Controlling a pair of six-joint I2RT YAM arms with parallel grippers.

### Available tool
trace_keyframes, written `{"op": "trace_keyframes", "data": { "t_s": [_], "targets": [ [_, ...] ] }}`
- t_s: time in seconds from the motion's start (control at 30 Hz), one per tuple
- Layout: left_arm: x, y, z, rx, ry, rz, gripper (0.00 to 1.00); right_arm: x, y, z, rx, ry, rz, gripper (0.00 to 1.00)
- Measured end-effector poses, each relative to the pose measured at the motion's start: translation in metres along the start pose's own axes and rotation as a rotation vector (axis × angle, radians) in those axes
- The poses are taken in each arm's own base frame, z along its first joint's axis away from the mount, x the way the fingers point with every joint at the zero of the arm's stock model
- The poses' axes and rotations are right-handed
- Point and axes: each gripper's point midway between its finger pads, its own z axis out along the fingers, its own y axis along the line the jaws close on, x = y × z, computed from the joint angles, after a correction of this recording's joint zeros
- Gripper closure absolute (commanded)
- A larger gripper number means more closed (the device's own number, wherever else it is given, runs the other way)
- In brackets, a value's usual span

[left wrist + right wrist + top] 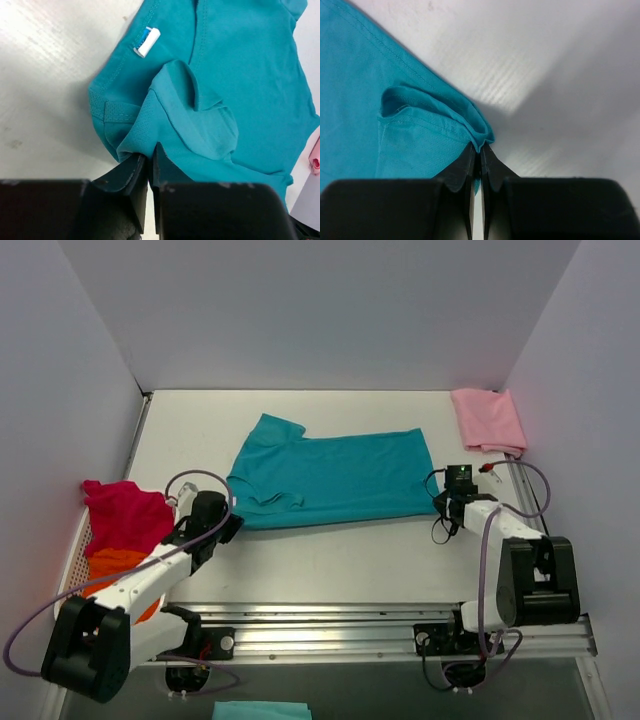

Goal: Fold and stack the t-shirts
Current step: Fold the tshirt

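Top: teal tee [330, 480] lies flat on bench [330, 560], stretched btwn both hands. L hand [228, 526] sits at its near-left corner, R hand [447, 502] at its near-right corner.
L wrist: hand closed, pinching a fabric fold; rest of tee ahead.
R wrist: hand closed on hem corner; tee ahead-left.

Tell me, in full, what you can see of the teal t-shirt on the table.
The teal t-shirt is plain soft knit with stitched hems and a small white-and-blue label. It lies mostly flat on the table, neck end toward the left arm, hem toward the right, one sleeve sticking out on the far side. The left hand pinches a raised fold at its near left edge; the right hand pinches its near right corner.
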Motion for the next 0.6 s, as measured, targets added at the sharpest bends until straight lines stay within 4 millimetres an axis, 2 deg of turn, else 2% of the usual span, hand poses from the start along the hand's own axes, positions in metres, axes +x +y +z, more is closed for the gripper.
{"op": "trace_keyframes", "data": {
  "t_s": [0.07,0.17,0.2,0.27,0.3,0.33,0.43,0.6],
  "targets": [
    [0.000,0.004,-0.012,0.011,-0.002,-0.008,0.75,0.007,-0.009,-0.008,0.002,0.023,-0.007,0.95],
    [0.000,0.016,-0.027,0.003,-0.006,-0.013,0.52,0.011,-0.016,-0.018,0.006,0.037,-0.006,0.65],
    [0.000,0.020,-0.031,-0.001,-0.006,-0.014,0.31,0.009,-0.016,-0.020,0.001,0.037,-0.001,0.34],
    [0.001,0.027,-0.038,-0.011,-0.002,-0.008,0.13,0.007,-0.015,-0.026,-0.011,0.036,-0.001,0.00],
    [0.001,0.028,-0.042,-0.014,0.000,-0.010,0.00,0.008,-0.016,-0.029,-0.015,0.040,-0.010,0.00],
    [0.001,0.030,-0.046,-0.014,0.001,-0.004,0.06,0.008,-0.017,-0.032,-0.015,0.043,-0.015,0.00],
    [0.001,0.035,-0.057,-0.009,0.009,0.005,0.06,0.005,-0.019,-0.044,-0.025,0.040,-0.017,0.00],
    [-0.005,0.029,-0.069,0.021,-0.005,0.029,0.06,-0.017,-0.009,-0.073,-0.104,-0.039,0.005,0.00]
  ]
}}
